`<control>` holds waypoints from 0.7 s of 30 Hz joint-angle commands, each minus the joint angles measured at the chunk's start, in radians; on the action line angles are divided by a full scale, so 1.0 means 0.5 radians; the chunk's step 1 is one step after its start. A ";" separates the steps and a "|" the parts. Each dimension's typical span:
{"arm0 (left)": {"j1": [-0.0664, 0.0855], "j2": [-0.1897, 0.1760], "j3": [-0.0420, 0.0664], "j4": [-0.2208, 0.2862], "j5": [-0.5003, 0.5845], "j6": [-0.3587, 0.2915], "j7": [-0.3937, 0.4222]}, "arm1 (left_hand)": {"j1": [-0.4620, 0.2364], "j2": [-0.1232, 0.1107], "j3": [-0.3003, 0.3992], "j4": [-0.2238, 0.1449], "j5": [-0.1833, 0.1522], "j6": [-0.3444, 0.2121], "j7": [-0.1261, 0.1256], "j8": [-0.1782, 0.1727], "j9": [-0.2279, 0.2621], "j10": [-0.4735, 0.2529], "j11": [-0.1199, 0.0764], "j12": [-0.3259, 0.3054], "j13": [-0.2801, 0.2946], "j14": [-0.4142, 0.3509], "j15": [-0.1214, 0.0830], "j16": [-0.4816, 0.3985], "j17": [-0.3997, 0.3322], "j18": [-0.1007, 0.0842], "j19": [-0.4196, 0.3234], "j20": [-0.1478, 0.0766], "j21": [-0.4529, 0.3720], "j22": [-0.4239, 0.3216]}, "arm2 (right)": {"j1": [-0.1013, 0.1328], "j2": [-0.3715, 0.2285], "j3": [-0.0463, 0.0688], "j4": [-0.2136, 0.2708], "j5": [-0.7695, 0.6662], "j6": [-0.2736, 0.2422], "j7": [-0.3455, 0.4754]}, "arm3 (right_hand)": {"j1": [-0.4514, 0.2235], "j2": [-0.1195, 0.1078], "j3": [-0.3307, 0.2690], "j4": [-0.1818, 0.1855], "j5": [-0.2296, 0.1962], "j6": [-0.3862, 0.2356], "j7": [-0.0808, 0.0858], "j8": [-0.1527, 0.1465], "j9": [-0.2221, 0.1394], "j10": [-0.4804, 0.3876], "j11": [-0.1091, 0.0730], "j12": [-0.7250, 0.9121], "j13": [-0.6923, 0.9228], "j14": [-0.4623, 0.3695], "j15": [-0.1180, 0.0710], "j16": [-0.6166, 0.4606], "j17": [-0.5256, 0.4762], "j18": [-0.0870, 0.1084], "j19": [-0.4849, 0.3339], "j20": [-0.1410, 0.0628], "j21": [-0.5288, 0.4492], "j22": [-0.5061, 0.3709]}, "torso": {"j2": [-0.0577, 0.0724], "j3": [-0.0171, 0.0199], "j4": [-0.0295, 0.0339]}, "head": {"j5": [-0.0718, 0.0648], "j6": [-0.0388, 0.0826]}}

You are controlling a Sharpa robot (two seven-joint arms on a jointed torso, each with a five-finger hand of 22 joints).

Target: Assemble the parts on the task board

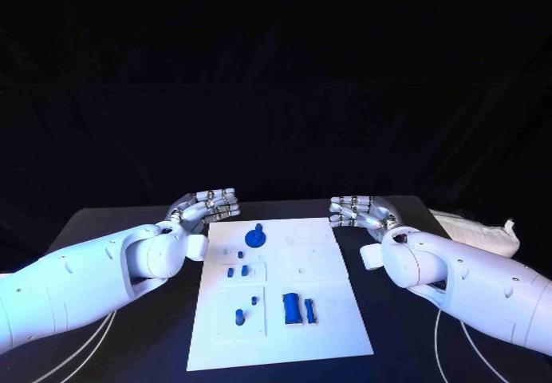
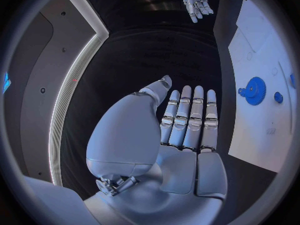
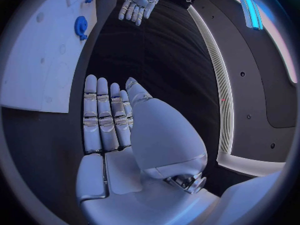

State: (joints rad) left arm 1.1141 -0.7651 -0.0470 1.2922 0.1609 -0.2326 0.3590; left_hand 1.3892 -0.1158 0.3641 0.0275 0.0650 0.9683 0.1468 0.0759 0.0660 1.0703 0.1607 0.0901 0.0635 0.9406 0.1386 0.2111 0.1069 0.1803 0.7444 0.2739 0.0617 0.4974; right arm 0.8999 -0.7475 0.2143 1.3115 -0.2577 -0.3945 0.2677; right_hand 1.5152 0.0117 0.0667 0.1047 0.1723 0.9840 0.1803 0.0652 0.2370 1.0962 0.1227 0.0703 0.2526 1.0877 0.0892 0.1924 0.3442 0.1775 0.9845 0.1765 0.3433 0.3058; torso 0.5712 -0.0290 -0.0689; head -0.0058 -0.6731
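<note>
Currently: left hand (image 1: 210, 207) empty, spread | right hand (image 1: 360, 212) likewise, seemingly | flanking task board (image 1: 333, 319)

The head view looks forward and moderately down onto the black worktop (image 1: 127, 231), taking in the whole task board (image 1: 333, 335) from some way off. Each wrist view sits close behind its own palm, the left hand (image 2: 181, 120) and the right hand (image 3: 109, 117), facing along the fingers. All three share the board's far end with the blue gear (image 2: 254, 90)
</note>
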 commanded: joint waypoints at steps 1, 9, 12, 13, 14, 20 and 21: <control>-0.011 0.031 0.002 -0.026 0.111 -0.117 0.145 | -0.006 0.018 -0.029 0.002 -0.006 0.015 0.006 -0.014 -0.001 -0.011 0.020 -0.037 -0.003 0.007 0.015 -0.063 -0.026 0.012 -0.014 0.003 0.002 -0.070 | 0.013 0.039 0.000 -0.070 0.219 0.182 0.219 | -0.031 -0.022 0.052 -0.027 -0.013 0.000 0.006 -0.006 -0.049 0.011 0.019 -0.009 -0.109 0.013 0.014 -0.087 -0.102 0.007 0.025 0.033 -0.082 -0.066 | -0.025 0.0078 0.007 | 0.001 0.045; -0.021 0.034 0.005 0.002 0.025 -0.104 0.064 | -1.110 0.232 -0.317 -0.055 -0.130 -0.760 -0.113 -0.152 -0.132 -0.861 -0.109 -0.180 -0.127 -0.740 -0.096 -0.224 -0.214 -0.122 -0.597 -0.213 -0.123 -0.458 | 0.038 0.044 -0.027 -0.053 0.132 0.015 0.120 | -1.243 -0.023 0.017 -0.209 -0.145 -0.774 -0.137 -0.130 -0.250 -0.855 -0.082 -0.141 -0.333 -0.839 -0.178 -0.385 -0.398 -0.119 -0.746 -0.113 -0.371 -0.324 | -0.022 0.0151 0.029 | 0.003 0.059; -0.029 0.029 0.012 0.046 -0.003 -0.181 0.084 | -1.279 0.232 -0.359 -0.055 -0.130 -0.879 -0.131 -0.152 -0.132 -0.990 -0.129 -0.180 -0.127 -0.856 -0.115 -0.244 -0.214 -0.143 -0.687 -0.248 -0.123 -0.513 | 0.064 0.033 -0.067 0.005 0.171 -0.062 0.159 | -1.423 -0.023 -0.133 -0.209 -0.165 -0.895 -0.159 -0.130 -0.272 -0.990 -0.098 -0.141 -0.351 -0.974 -0.178 -0.385 -0.428 -0.139 -0.870 -0.137 -0.403 -0.353 | -0.034 0.0303 0.068 | 0.006 0.090; -0.033 0.027 0.015 0.066 -0.015 -0.216 0.093 | -1.342 0.232 -0.375 -0.055 -0.130 -0.924 -0.138 -0.152 -0.132 -1.038 -0.138 -0.180 -0.127 -0.898 -0.122 -0.252 -0.214 -0.143 -0.721 -0.261 -0.123 -0.533 | 0.076 0.028 -0.086 0.030 0.188 -0.097 0.176 | -1.493 -0.023 -0.133 -0.209 -0.173 -0.942 -0.168 -0.130 -0.281 -1.043 -0.105 -0.141 -0.358 -1.027 -0.178 -0.385 -0.439 -0.139 -0.918 -0.147 -0.416 -0.364 | -0.038 0.0367 0.084 | 0.007 0.103; -0.040 0.023 0.020 0.099 -0.036 -0.274 0.109 | -1.421 0.232 -0.393 -0.055 -0.130 -0.979 -0.147 -0.152 -0.132 -1.100 -0.149 -0.180 -0.127 -0.953 -0.131 -0.261 -0.214 -0.162 -0.764 -0.276 -0.123 -0.558 | 0.096 0.020 -0.116 0.074 0.217 -0.155 0.205 | -1.579 -0.023 -0.133 -0.209 -0.183 -0.999 -0.179 -0.130 -0.292 -1.106 -0.245 -0.141 -0.505 -1.091 -0.178 -0.385 -0.453 -0.160 -0.977 -0.159 -0.431 -0.378 | -0.044 0.0444 0.103 | 0.009 0.119; -0.075 0.002 0.050 0.282 -0.151 -0.595 0.194 | -1.707 0.232 -0.464 -0.055 -0.130 -1.181 -0.294 -0.152 -0.132 -1.318 -0.321 -0.180 -0.127 -1.148 -0.277 -0.422 -0.214 -0.187 -0.916 -0.334 -0.123 -0.650 | 0.200 -0.023 -0.275 0.299 0.369 -0.458 0.358 | -1.880 -0.023 -0.133 -0.209 -0.345 -1.201 -0.217 -0.130 -0.330 -1.332 -0.245 -0.141 -0.505 -1.316 -0.178 -0.385 -0.502 -0.183 -1.183 -0.198 -0.483 -0.426 | -0.054 0.0581 0.138 | 0.012 0.146; -0.085 -0.004 0.058 0.333 -0.182 -0.684 0.218 | -1.764 0.232 -0.478 -0.055 -0.130 -1.221 -0.294 -0.152 -0.132 -1.363 -0.321 -0.180 -0.127 -1.187 -0.277 -0.422 -0.214 -0.187 -0.947 -0.345 -0.123 -0.668 | 0.223 -0.033 -0.311 0.350 0.403 -0.527 0.392 | -1.943 -0.023 -0.133 -0.209 -0.345 -1.244 -0.361 -0.130 -0.474 -1.380 -0.245 -0.141 -0.505 -1.364 -0.178 -0.385 -0.513 -0.183 -1.227 -0.207 -0.495 -0.437 | -0.054 0.0581 0.138 | 0.012 0.146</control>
State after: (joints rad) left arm 1.0751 -0.7676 -0.0208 1.4341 0.1375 -0.4242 0.4089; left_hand 0.6864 -0.0094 0.1689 0.0019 0.0071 0.4839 0.0383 0.0088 0.0055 0.5263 0.0714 0.0067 0.0043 0.4691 0.0385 0.0535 0.0056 0.1093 0.3666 0.1370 0.0062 0.2206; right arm 1.0042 -0.7585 0.0643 1.4655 -0.1283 -0.5233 0.3771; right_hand 0.7354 -0.0002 0.0207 0.0029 0.0571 0.4900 0.0834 0.0071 0.0866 0.5496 0.0253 0.0083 0.0304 0.5487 0.0087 0.0138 0.1190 0.1076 0.5020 0.0987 0.1299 0.1184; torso 0.5472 -0.0040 -0.0107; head -0.0002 -0.6037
